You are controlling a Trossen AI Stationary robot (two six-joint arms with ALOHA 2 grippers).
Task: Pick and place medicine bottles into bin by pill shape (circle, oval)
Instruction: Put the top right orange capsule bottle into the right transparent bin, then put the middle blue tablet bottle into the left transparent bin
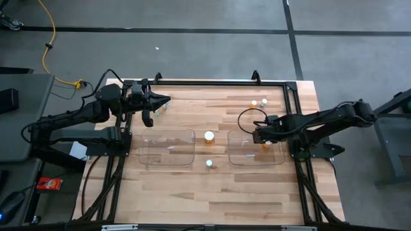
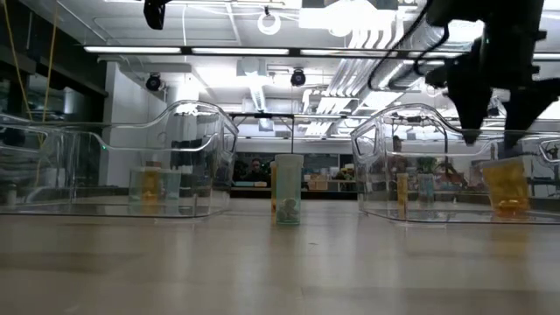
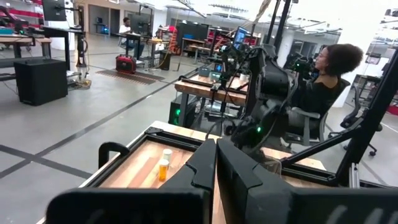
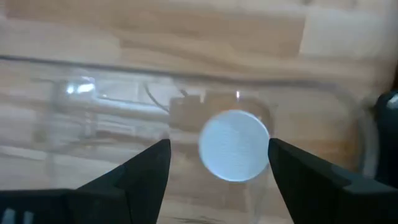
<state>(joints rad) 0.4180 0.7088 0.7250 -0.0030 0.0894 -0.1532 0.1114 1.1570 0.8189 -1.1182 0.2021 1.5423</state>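
An amber medicine bottle (image 2: 506, 188) with a white cap (image 4: 234, 154) stands upright on the floor of the right clear bin (image 1: 239, 157). My right gripper (image 4: 219, 149) hangs just above it, pointing down and open, one finger on each side of the cap without touching. My left gripper (image 1: 160, 101) waits shut and level at the table's far left, holding nothing. On the wood between the bins stand an amber bottle (image 1: 209, 136) and a teal bottle (image 1: 209, 163). Two more bottles (image 1: 259, 102) stand near the far edge.
The left clear bin (image 1: 168, 147) sits left of centre. A small bottle (image 1: 157, 110) stands by my left gripper. A black frame rail (image 1: 212, 82) runs along the table's far edge. A seated person (image 3: 326, 81) shows beyond the table.
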